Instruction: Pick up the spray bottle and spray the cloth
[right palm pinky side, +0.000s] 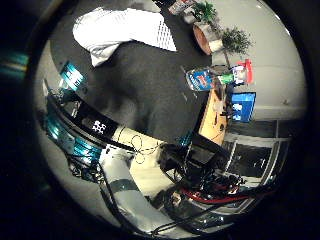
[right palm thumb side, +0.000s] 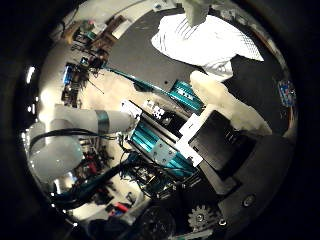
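Note:
The white striped cloth (right palm pinky side: 125, 27) lies crumpled on the black table mat (right palm pinky side: 145, 85). The spray bottle (right palm pinky side: 201, 79), clear with a blue label and a red and white head, rests near the mat's edge, well apart from the cloth. I cannot tell whether it stands or lies. My right hand (right palm thumb side: 210, 135) hovers high above the mat, away from both things. It is open, its white-tipped fingers (right palm thumb side: 227, 105) are spread, and nothing is between them. The bottle's blue label (right palm thumb side: 286, 92) shows beyond the fingers.
Two small potted plants (right palm pinky side: 235, 40) and a terracotta pot (right palm pinky side: 202, 37) stand past the bottle at the mat's far edge. A monitor with a blue screen stands beside a wooden desk edge (right palm pinky side: 212, 117). My white arm (right palm thumb side: 75, 130) reaches over cluttered benches.

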